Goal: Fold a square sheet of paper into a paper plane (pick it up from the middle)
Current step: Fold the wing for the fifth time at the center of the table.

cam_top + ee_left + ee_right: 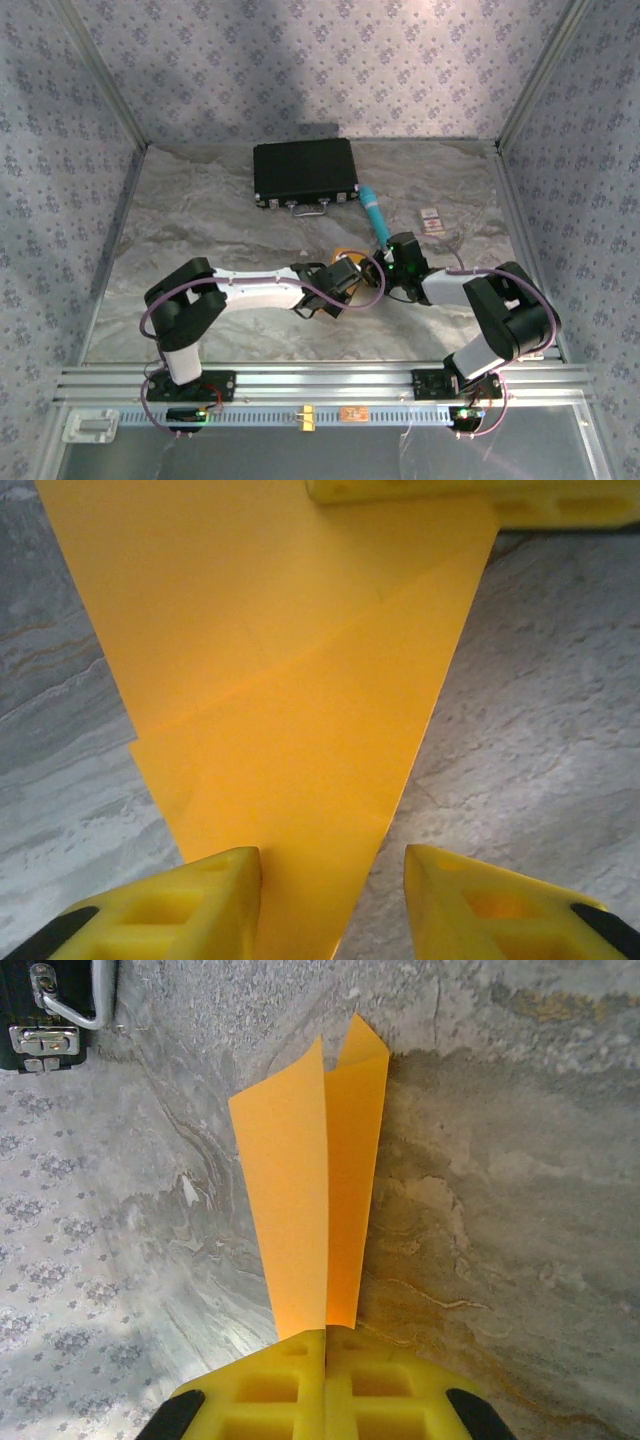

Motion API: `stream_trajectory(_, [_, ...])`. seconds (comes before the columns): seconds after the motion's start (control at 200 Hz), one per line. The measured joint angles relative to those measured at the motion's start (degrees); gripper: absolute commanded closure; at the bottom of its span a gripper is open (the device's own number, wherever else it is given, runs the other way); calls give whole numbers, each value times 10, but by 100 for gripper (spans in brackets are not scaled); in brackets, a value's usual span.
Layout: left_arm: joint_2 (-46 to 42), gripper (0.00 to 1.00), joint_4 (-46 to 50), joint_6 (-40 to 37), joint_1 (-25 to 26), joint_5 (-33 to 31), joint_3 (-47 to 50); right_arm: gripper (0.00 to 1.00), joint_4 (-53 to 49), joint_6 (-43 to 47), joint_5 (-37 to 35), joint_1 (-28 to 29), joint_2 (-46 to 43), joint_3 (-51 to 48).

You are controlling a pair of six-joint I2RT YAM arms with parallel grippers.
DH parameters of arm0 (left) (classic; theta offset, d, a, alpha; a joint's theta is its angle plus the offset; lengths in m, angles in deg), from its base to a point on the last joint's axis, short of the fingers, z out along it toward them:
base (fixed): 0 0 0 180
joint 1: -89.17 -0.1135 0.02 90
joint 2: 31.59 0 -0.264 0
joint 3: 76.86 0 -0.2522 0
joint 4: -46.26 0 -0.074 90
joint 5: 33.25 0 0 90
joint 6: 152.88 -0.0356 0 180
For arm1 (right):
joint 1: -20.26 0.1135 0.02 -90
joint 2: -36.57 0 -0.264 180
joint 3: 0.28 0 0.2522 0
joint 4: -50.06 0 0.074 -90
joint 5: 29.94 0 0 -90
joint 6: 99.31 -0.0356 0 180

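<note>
Black case (pixel 305 172) sits at the far side of the table, lid shut, handle (pixel 75 1005) and latches facing the arms. A teal tube (pixel 375 212) lies slantwise btw the case's right corner and the R arm's wrist, and a small card (pixel 432 220) is just right of it. None of them touches the paper. Tabletop (pixel 200 210) is grey marbled stone-look, w/ floral wallpaper walls (pixel 300 60) on three sides and a metal rail (pixel 320 380) along the near edge. Mid-table, both arms meet over the orange paper (pixel 300 730), which is folded to a long tapering shape w/ creases showing. R gripper (pixel 325 1345) is pinched tight on one end, two flaps standing up from its closed fingers. L gripper (pixel 333 900) has fingers (pixel 200 900) apart, the paper's narrow end running btw them, not squeezed.
</note>
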Motion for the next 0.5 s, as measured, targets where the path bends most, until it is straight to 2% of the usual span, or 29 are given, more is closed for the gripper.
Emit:
stream_trajectory(0.135, [2,62,10,-5,8,-26,0,94,1,0,0,0,0,0])
stream_trajectory(0.32, [2,72,13,-10,9,-43,0,94,1,0,4,0,0,0])
stream_trajectory(0.505, [3,75,12,-12,9,-45,0,94,1,0,4,0,0,0])
